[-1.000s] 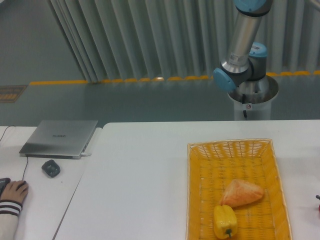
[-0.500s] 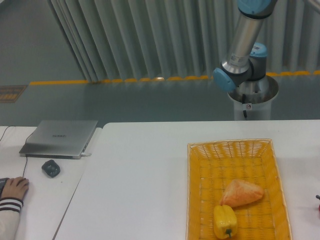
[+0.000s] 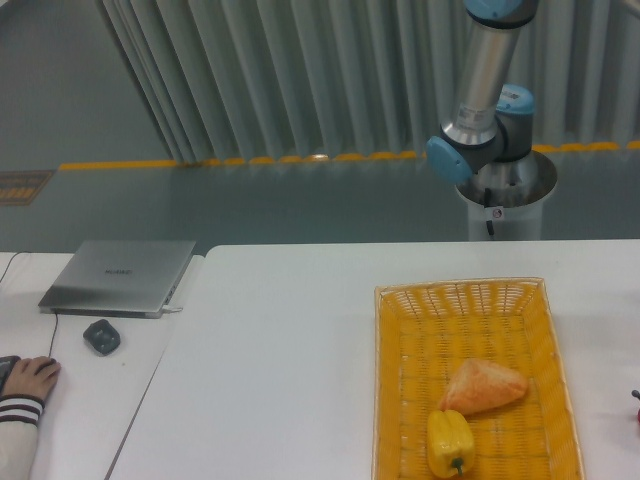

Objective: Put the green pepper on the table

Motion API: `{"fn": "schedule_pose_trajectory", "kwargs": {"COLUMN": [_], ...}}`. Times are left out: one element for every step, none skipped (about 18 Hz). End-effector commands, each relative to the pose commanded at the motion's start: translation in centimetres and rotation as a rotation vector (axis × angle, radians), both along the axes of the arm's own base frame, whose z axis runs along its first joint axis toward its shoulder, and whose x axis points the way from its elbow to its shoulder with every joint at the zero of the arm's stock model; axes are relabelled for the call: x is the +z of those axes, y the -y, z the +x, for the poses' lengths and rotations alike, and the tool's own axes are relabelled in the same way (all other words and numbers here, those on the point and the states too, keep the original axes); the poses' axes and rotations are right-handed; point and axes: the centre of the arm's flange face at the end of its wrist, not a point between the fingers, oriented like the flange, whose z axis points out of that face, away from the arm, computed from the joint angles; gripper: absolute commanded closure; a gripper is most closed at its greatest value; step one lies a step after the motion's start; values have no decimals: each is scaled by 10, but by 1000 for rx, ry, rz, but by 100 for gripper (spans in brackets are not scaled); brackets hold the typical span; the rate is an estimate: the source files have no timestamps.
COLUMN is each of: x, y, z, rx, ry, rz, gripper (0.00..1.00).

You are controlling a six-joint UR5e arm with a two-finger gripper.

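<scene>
**Mia:** Since a moment ago the robot arm (image 3: 482,75) has swung a tiny bit. Its tall silver tube now stands a little straighter. Everything else has stayed where it was.

**Ben:** What is the pincer doing?

**Mia:** I cannot tell. The arm goes up out of the top of the picture, so the pincer is out of sight. I cannot say if it is open or closed, or if it holds something.

**Ben:** And the green pepper?

**Mia:** I cannot see it anywhere in the picture.

**Ben:** What is under the arm?

**Mia:** The arm stands on a round grey base (image 3: 505,195) behind the big white table (image 3: 280,350). On the table, to the right, sits a yellow-orange woven basket (image 3: 392,400).

**Ben:** What is in the basket?

**Mia:** A tan wedge of bread (image 3: 483,386) lies in it. A yellow pepper (image 3: 449,443) lies just in front of the bread, nearly touching it.

**Ben:** Anything else?

**Mia:** A tiny bit of something red (image 3: 636,395) peeks in at the right edge. I cannot tell what it is. Far to the left is another desk with a closed grey laptop (image 3: 120,275) and a small dark thing (image 3: 102,336) near it. A person's hand (image 3: 30,380) in a striped sleeve rests at the corner.
</scene>
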Motion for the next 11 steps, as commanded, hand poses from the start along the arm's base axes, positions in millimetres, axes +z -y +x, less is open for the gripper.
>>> {"fn": "schedule_pose_trajectory", "kwargs": {"x": [3,7,13,17,21,21,21,20,17,17,19], "y": [-8,-15,-23,-36,-51,-64,-76,-87,-98,-106,-114], "z": [2,4,7,11,15,19,20,21,20,20,22], "rx": [0,5,8,5,2,-6,-23,-33,-35,-37,-48], "ry": [-4,1,3,6,2,-2,-5,-6,-6,-6,-10], "rz": [2,2,2,1,2,5,4,4,3,7,13], "gripper": [0,0,0,0,0,0,0,0,0,0,0]}}
